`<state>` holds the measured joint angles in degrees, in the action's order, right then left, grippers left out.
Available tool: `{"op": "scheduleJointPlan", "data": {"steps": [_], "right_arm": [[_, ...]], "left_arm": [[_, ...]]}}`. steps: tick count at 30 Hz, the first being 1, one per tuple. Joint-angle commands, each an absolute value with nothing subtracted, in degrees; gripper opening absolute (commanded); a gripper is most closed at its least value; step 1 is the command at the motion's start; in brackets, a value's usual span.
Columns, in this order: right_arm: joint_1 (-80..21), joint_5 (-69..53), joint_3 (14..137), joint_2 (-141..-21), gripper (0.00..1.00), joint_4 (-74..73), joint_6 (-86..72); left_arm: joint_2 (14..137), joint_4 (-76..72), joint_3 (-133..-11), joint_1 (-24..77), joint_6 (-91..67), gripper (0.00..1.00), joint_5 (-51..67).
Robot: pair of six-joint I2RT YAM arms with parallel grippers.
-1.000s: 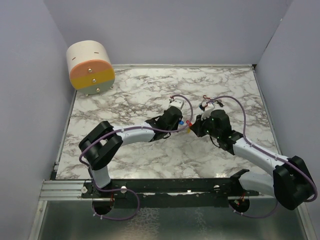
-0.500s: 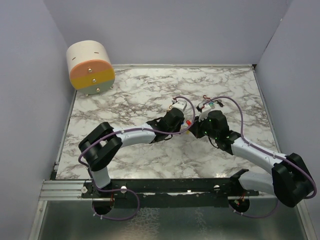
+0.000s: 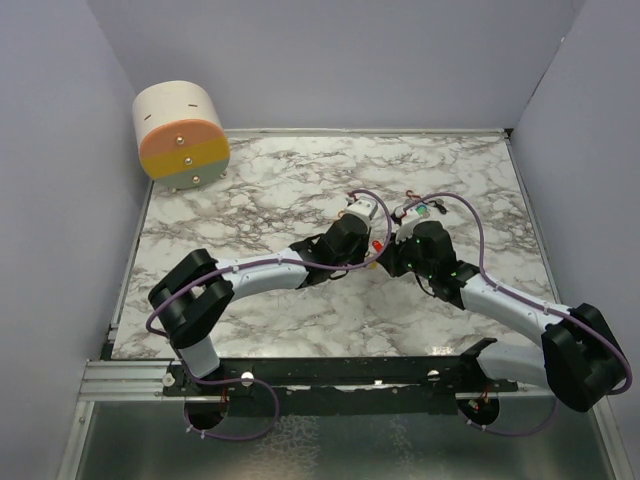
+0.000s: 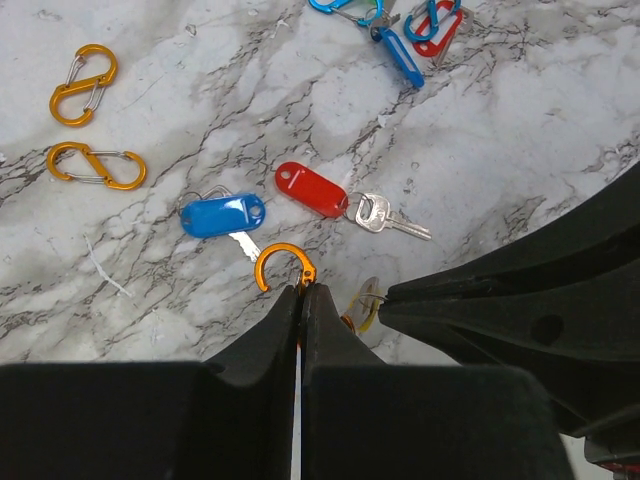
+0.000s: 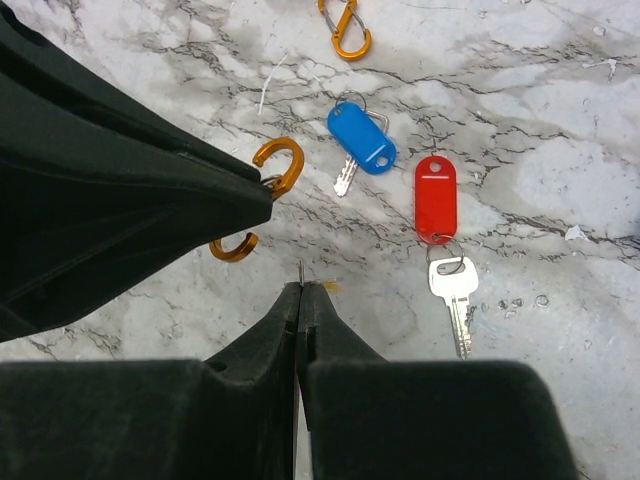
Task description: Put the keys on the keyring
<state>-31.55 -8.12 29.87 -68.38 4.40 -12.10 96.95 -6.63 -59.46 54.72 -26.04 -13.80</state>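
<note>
While your left gripper has its fingers pressed together on the middle of an orange S-clip, one open loop of the clip curls out past the tips and the other shows below them in the right wrist view. Your right gripper is also pinched closed. A thin metal piece pokes out between its tips, and the left wrist view shows a yellowish ring-like bit there; you can't tell what it is. Both sets of tips sit just beside each other over the middle of the marble table.

The keys lie flat on the marble just past the tips. The blue-tagged key is near the held clip, with its blade pointing toward the clip. The red-tagged key lies beside it, its silver key on the end away from the blue one. The tags are close but not touching.

Two loose orange S-clips lie well off to one side. A bunch of blue and red clips with a blue tag sits farther out. A round drawer box stands at the far left corner.
</note>
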Motion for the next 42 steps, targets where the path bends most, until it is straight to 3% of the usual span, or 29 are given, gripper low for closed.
{"op": "scheduleJointPlan", "data": {"steps": [1,42], "right_arm": [[-32.1,-6.4,31.8,-68.7,0.01,6.8,-11.2],[-32.6,-8.2,30.3,-65.1,0.01,8.2,-11.0]], "left_arm": [[95.7,-8.2,-60.5,55.4,-26.3,0.00,-11.6],[99.5,-8.7,-62.5,56.1,-25.5,0.00,-10.9]]}}
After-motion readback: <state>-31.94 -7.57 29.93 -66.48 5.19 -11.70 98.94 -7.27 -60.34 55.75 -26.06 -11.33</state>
